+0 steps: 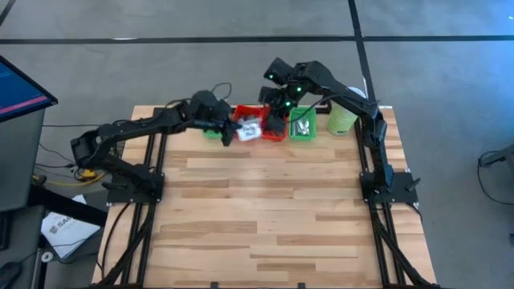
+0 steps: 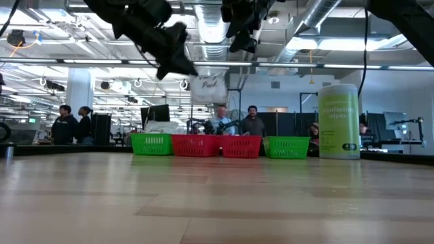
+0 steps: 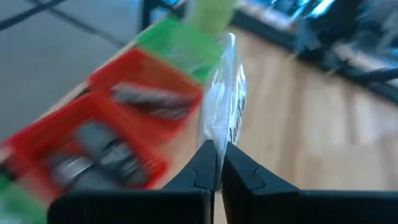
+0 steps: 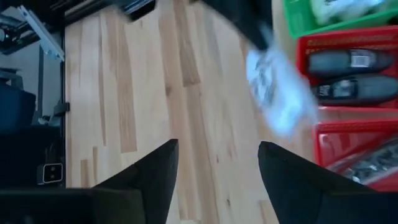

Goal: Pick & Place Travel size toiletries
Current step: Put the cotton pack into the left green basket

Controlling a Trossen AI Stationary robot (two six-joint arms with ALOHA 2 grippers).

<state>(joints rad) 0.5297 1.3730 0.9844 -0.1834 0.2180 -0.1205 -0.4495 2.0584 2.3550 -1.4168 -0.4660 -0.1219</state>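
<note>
Wood table (image 1: 265, 209), trays (image 1: 273, 128) at 12 o'clock: my left gripper (image 1: 231, 134) pinches a white packet (image 1: 250, 129) above them, right gripper (image 1: 280, 102) released; I'd center it over a tray before letting go.

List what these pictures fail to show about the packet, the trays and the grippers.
- Packet print: blurred in both wrist views, too small from above.
- Tray contents: hidden behind the walls in the low view; smeared in the left wrist view.
- Left gripper: shut on the packet, pads hidden by film.
- Right gripper: open; finger bases cut off by the frame.
</note>
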